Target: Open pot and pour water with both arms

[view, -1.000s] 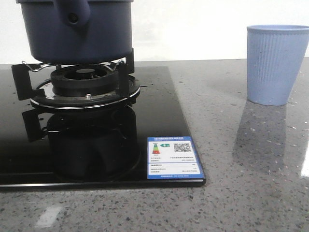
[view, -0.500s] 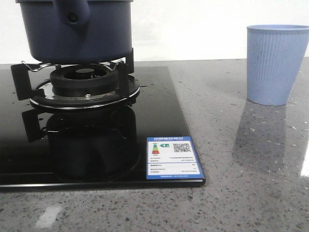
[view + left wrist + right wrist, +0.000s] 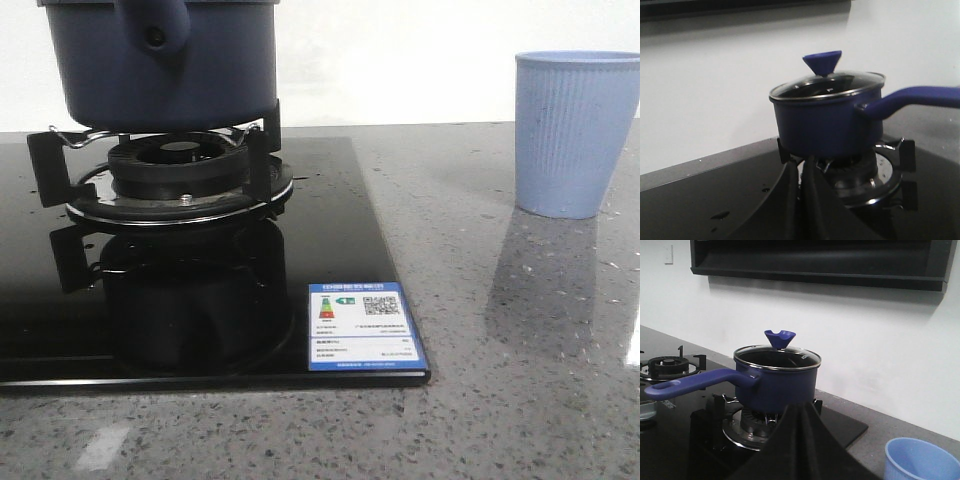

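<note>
The dark navy-blue pot (image 3: 165, 65) stands on the gas burner (image 3: 175, 180) at the left of the front view, its handle end towards the camera. It also shows in the left wrist view (image 3: 827, 120) and the right wrist view (image 3: 777, 380), closed by a glass lid (image 3: 777, 357) with a blue knob (image 3: 822, 61). My left gripper (image 3: 801, 167) is shut and empty, short of the pot's side. My right gripper (image 3: 800, 407) is shut and empty, short of the pot on its other side. Neither gripper shows in the front view. Small drops of water (image 3: 720, 216) lie on the hob.
A light blue ribbed cup (image 3: 575, 130) stands on the grey counter (image 3: 520, 330) at the right; its rim shows in the right wrist view (image 3: 922, 460). The black glass hob (image 3: 330, 250) carries a blue label (image 3: 362, 325). A second burner (image 3: 667, 365) lies beyond the pot's handle.
The front view has shifted very slightly to the right. Pot, cup and burner stand as before.
</note>
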Action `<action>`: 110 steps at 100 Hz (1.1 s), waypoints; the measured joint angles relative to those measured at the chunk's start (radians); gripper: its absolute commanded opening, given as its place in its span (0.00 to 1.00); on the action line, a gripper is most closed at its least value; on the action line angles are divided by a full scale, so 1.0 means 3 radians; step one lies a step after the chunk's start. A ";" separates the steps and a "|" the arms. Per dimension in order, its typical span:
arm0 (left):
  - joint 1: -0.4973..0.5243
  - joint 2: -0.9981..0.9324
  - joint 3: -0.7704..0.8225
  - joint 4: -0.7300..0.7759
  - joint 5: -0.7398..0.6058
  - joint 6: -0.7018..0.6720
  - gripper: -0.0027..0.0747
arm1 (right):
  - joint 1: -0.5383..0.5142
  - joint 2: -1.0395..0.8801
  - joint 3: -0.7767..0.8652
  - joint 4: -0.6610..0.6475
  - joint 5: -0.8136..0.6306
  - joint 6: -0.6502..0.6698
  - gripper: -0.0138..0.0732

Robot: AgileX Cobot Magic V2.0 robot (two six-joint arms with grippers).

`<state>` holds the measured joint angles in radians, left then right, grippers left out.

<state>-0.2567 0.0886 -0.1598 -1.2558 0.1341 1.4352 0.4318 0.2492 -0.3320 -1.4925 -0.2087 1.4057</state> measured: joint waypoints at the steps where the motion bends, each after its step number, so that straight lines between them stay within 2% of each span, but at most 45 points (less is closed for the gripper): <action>1: 0.0000 0.0000 0.0000 0.0215 0.0009 -0.0096 0.01 | 0.0000 0.0000 0.0000 0.0000 0.0000 0.0000 0.08; 13: 0.0000 0.0000 0.0013 0.2258 0.0225 -0.2104 0.01 | 0.0000 0.0000 0.0000 0.0000 0.0000 0.0000 0.08; 18: 0.0000 0.0000 0.0021 0.2932 0.0392 -0.2713 0.01 | 0.0000 0.0000 0.0000 0.0000 0.0000 0.0000 0.08; 24: 0.0000 0.0000 0.0028 0.3500 0.0546 -0.3156 0.01 | 0.0000 0.0000 0.0000 0.0000 0.0000 0.0000 0.08; 29: 0.0006 -0.0019 0.0048 0.3745 0.0631 -0.3362 0.01 | 0.0000 0.0000 0.0000 0.0000 0.0000 0.0000 0.08; 41: 0.0115 -0.0156 0.0181 0.3963 0.0664 -0.3699 0.01 | 0.0000 0.0000 0.0000 0.0000 0.0000 -0.0007 0.08; 58: 0.0495 -0.0304 0.0339 0.4008 0.0702 -0.4070 0.01 | 0.0000 0.0000 0.0000 0.0000 0.0000 -0.0007 0.08; 86: 0.0976 -0.0304 0.0506 0.4008 0.0755 -0.4129 0.01 | 0.0000 0.0000 0.0002 0.0000 0.0000 0.0001 0.08; 110: 0.1104 -0.0304 0.0518 0.4008 0.0644 -0.4141 0.01 | 0.0000 0.0000 0.0002 -0.0005 0.0000 0.0001 0.08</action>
<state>0.0744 -0.0026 -0.0044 -0.0535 0.3273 0.1931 0.4318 0.2492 -0.3316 -1.4941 -0.2087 1.4061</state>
